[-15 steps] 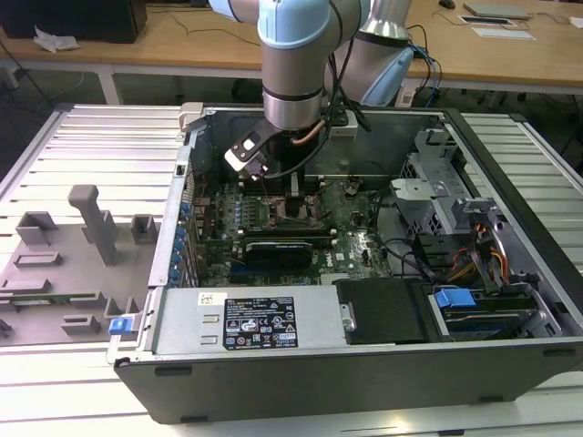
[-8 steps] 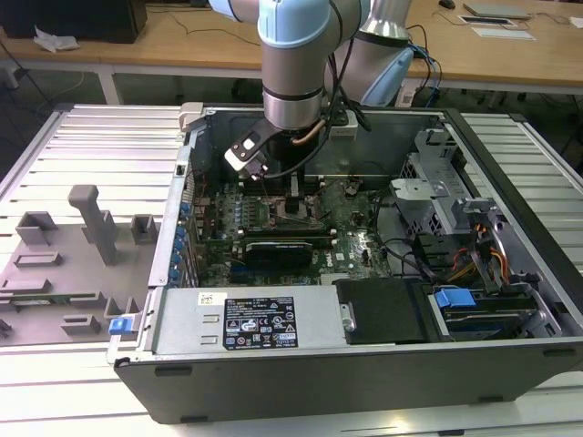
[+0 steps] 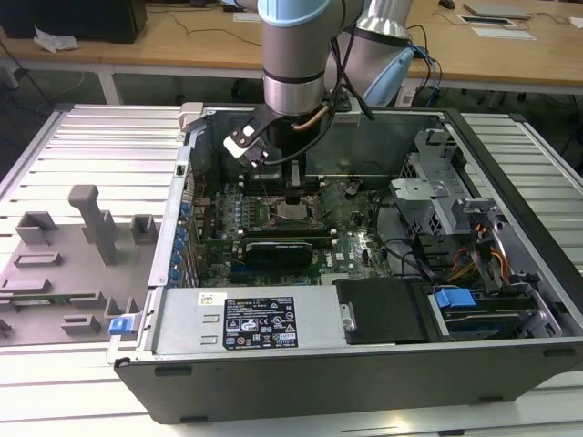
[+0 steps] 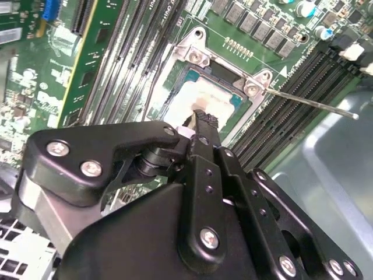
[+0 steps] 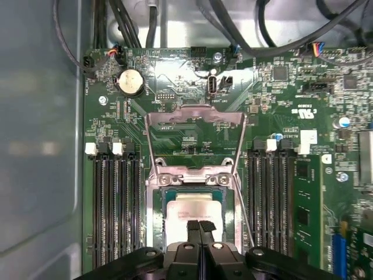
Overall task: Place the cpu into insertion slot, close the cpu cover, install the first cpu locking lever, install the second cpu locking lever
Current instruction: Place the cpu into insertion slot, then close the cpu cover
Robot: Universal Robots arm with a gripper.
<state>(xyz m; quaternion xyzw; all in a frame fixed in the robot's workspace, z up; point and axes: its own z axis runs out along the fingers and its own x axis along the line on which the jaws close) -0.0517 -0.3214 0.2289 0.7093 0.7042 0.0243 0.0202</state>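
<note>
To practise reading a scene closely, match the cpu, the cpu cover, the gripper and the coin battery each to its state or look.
1 cpu
2 cpu cover
3 gripper
4 coin battery

A swung open
B shut
C lying in the insertion slot
D round, silvery, on the green board

Pairs: 1-C, 2-A, 3-B, 4-D

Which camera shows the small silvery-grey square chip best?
The first wrist view: the silvery-grey square chip faces it squarely. The second wrist view shows it slanted, partly behind the black gripper; the exterior view, tiny.
</note>
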